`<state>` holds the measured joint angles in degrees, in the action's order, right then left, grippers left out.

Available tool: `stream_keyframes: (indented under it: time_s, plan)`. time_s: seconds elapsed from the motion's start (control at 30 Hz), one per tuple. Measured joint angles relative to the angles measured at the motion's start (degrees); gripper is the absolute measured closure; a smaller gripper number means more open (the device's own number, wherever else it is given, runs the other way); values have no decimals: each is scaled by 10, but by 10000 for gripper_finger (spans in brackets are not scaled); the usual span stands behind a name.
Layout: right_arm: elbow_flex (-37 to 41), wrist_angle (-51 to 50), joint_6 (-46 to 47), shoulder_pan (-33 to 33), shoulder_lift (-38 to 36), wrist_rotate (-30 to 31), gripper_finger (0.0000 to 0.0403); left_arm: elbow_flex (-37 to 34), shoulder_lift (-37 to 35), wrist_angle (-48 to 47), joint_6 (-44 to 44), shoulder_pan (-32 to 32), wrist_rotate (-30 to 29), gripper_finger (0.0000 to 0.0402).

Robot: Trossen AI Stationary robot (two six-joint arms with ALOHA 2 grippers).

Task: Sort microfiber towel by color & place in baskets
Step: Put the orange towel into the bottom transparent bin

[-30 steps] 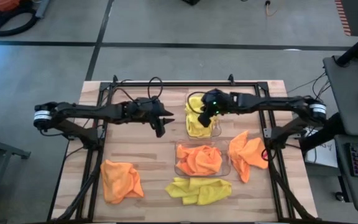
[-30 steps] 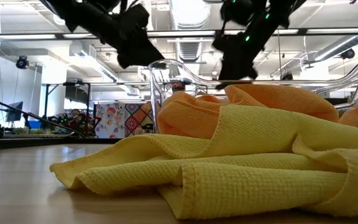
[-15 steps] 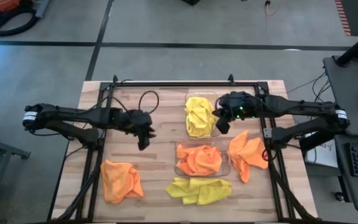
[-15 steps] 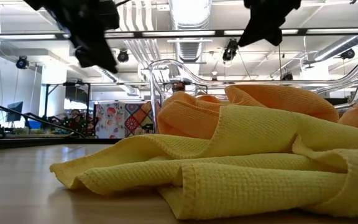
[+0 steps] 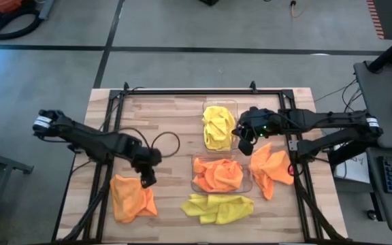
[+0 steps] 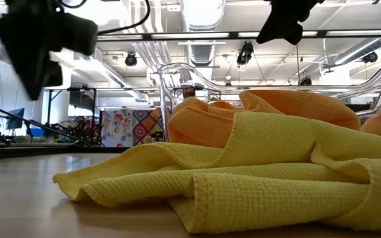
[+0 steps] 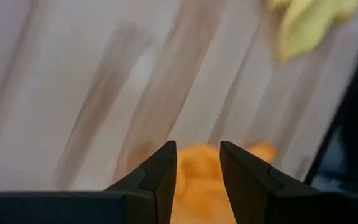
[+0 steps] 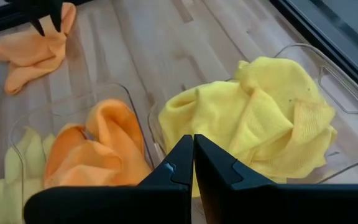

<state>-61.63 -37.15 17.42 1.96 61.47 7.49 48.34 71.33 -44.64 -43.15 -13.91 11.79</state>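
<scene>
A pale wooden worktop [image 5: 162, 122] with a black frame carries two clear baskets: one [image 5: 220, 103] holding yellow cloth, one [image 5: 197, 182] holding orange cloth. Directly on the boards lie an orange towel [image 5: 131, 197] at the left, another orange towel [image 5: 271, 170] at the right, and a yellow towel [image 5: 218, 207] along the near edge

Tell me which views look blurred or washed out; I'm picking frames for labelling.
Left wrist view: motion-smeared, the wooden table streaked, only the left end effector crisp. Low view: bright ceiling lights backlight the clear plastic basket; the near yellow microfiber towel is sharp. Right wrist view: sharp, evenly lit. High view: clear.
</scene>
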Motion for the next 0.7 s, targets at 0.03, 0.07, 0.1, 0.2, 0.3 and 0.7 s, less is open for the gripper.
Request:
stream_keyframes:
  time_s: [0.03, 0.07, 0.1, 0.2, 0.3, 0.7]
  plan:
    - [0, -1, -1, 0, 1, 0, 394, 7, 10, -20, -8, -9, 0, 294]
    - [0, -2, -3, 0, 2, 0, 394, 16, 22, -37, -12, -18, 0, 295]
    - [0, -1, -5, 0, 4, 0, 394, 27, 34, -59, -15, -27, -1, 296]
    - [0, -1, -7, 0, 6, 1, 394, 64, 71, -116, -9, -52, -7, 297]
    - [0, -1, -8, 0, 6, 0, 394, 91, 106, -156, 20, -76, -18, 297]
    - [0, 0, -15, 0, 19, 1, 394, 100, 179, -207, 47, -98, -34, 297]
